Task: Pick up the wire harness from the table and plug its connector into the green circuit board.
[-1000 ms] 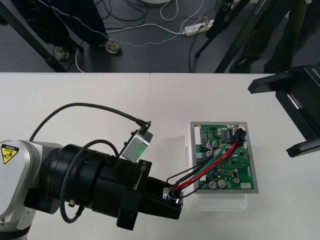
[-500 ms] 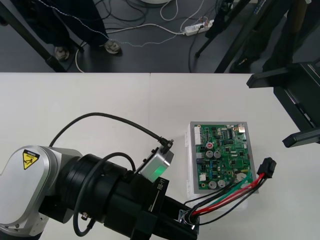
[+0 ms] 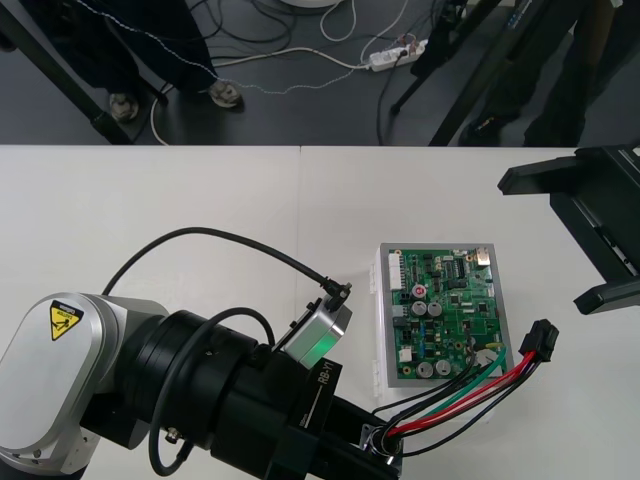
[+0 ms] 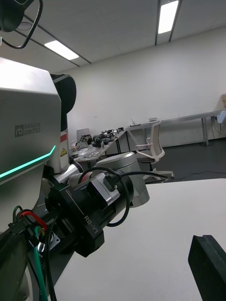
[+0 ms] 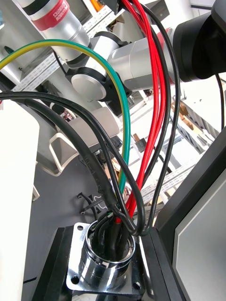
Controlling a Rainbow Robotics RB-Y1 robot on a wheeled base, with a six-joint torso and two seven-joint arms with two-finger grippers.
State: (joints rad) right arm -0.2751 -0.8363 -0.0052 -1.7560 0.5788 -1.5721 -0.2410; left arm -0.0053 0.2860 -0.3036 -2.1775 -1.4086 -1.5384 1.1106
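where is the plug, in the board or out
Out: the plug is beyond the board's right edge, the left gripper holding the socket.

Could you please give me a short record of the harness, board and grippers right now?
left gripper: shut on the socket, near the table's front edge
plug: not in the board, just off its right side
wires: run from socket to plug
circuit board: on white base, table's right half
right gripper: open, at the table's right edge

- You can read "RAINBOW ROBOTICS" on the silver torso panel (image 4: 27,128).
- "RB-Y1" stands on the black wrist link (image 4: 90,223).
- Your silver shoulder link (image 3: 40,375) carries a yellow warning triangle (image 3: 62,320).
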